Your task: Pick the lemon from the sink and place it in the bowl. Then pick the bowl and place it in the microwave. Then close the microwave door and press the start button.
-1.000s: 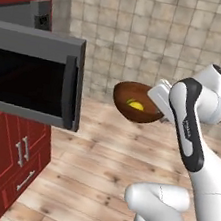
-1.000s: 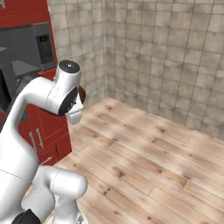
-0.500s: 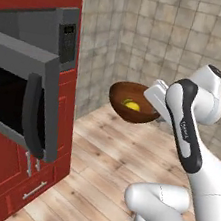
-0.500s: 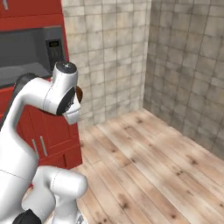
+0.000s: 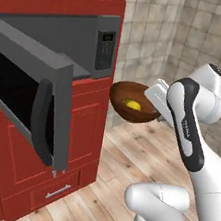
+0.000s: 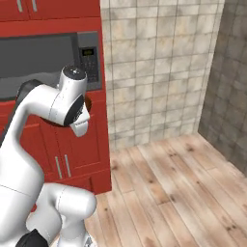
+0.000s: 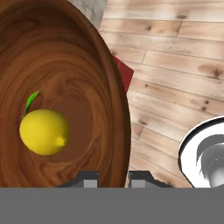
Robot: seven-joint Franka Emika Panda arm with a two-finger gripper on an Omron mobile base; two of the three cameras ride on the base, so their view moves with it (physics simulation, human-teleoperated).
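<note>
Left base view first: the white arm holds the round, dark reddish-brown wooden bowl (image 5: 134, 103) up in the air, level, just to the right of the wide grey built-in microwave (image 5: 68, 40) set in the red cabinets (image 5: 84, 128). The small bright yellow lemon (image 5: 132, 105) sits inside the bowl, near its middle. The gripper (image 5: 152, 96) meets the bowl at its right rim; from here the jaws themselves are hidden by the white hand. The grey-framed microwave door (image 5: 32, 92) with its dark glass hangs wide open, swung out toward the camera, black bar handle on its near edge. The bowl is outside the oven cavity, beside the dark keypad panel (image 5: 105, 48), over the pale wooden plank floor (image 5: 122, 175).

Right base view: the arm's bulky white elbow covers most of the action; just a sliver of the brown bowl (image 6: 89, 102) peeks out behind it, against the red cabinet below the keypad (image 6: 89, 65). The beige tiled wall (image 6: 154, 72) runs to the right.

Hand view: here's the grip. The two dark fingertips (image 7: 87, 178) straddle the bowl's (image 7: 65, 87) rim, one inside, one outside, jaws narrow and pinching the wall. The lemon (image 7: 44, 131), green leaf attached, lies on the bowl's floor, up and left of the gripper (image 7: 113, 179), not touching it.
</note>
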